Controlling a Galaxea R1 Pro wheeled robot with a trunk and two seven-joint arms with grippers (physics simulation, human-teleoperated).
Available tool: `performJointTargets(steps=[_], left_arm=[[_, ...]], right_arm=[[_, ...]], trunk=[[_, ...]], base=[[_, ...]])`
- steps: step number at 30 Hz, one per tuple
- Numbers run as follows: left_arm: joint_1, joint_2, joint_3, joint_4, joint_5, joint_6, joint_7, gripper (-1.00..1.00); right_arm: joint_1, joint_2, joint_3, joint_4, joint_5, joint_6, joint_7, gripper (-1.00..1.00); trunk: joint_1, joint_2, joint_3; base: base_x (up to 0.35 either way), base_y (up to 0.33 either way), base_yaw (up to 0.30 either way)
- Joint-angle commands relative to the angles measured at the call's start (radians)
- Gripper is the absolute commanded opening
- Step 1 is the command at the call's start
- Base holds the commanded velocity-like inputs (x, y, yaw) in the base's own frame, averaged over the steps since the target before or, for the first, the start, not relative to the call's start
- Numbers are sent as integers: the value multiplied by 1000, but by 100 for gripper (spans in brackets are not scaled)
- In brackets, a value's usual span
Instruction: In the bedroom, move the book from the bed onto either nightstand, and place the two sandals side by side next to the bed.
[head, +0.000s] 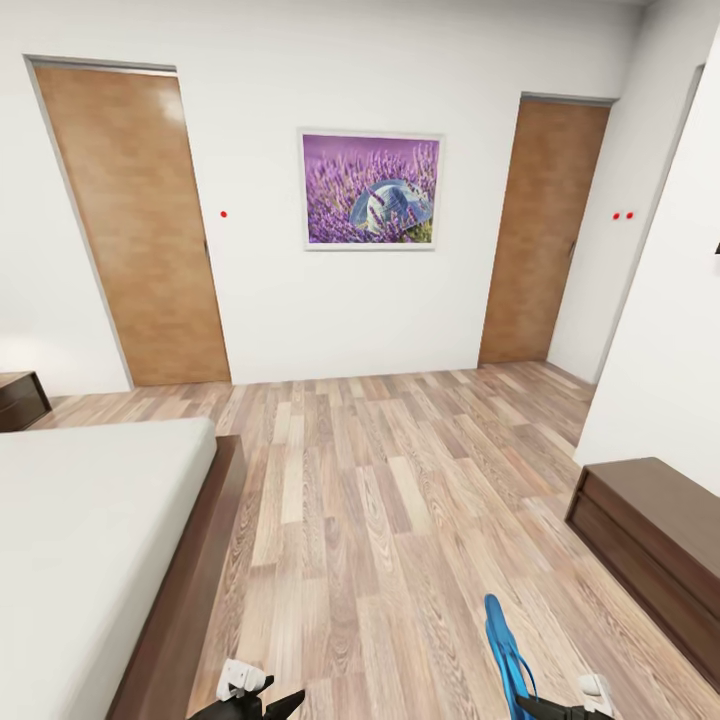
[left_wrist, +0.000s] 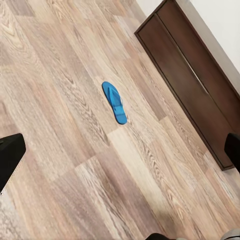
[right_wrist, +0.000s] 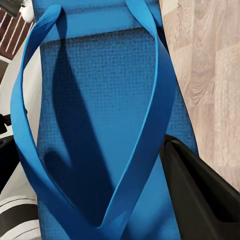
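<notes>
My right gripper (head: 555, 708) is shut on one blue sandal (head: 507, 650), which sticks up at the lower right of the head view. In the right wrist view its sole and straps (right_wrist: 100, 110) lie between the black fingers (right_wrist: 200, 190). A second blue sandal (left_wrist: 114, 102) lies flat on the plank floor in the left wrist view, a short way from the long dark cabinet (left_wrist: 195, 75). My left gripper (head: 250, 700) hangs open and empty high over the floor beside the bed (head: 190, 600). A nightstand (head: 20, 398) stands beyond the bed. The book is out of view.
The long low dark cabinet (head: 655, 545) runs along the right wall. Two brown doors (head: 140, 220) flank a lavender picture (head: 371, 190) on the far white wall. Open plank floor (head: 400, 480) stretches between bed and cabinet.
</notes>
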Motion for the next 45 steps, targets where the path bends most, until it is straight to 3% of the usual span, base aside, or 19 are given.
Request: performJointTargets(steps=[1,24,45], left_arm=[[-1,0,2,0,5,10,-5,100],[-1,0,2,0,5,10,-5,100],[-1,0,2,0,5,10,-5,100]], right_arm=[[-1,0,-2,0,1,2,3,-100],[-1,0,-2,-1,1,2,3,-100],[-1,1,-1,1,2,2,2,-100]], trunk=[[0,0,-1],[0,0,-1],[0,0,-1]], base=[[240,0,0],[305,0,40],[69,0,5]])
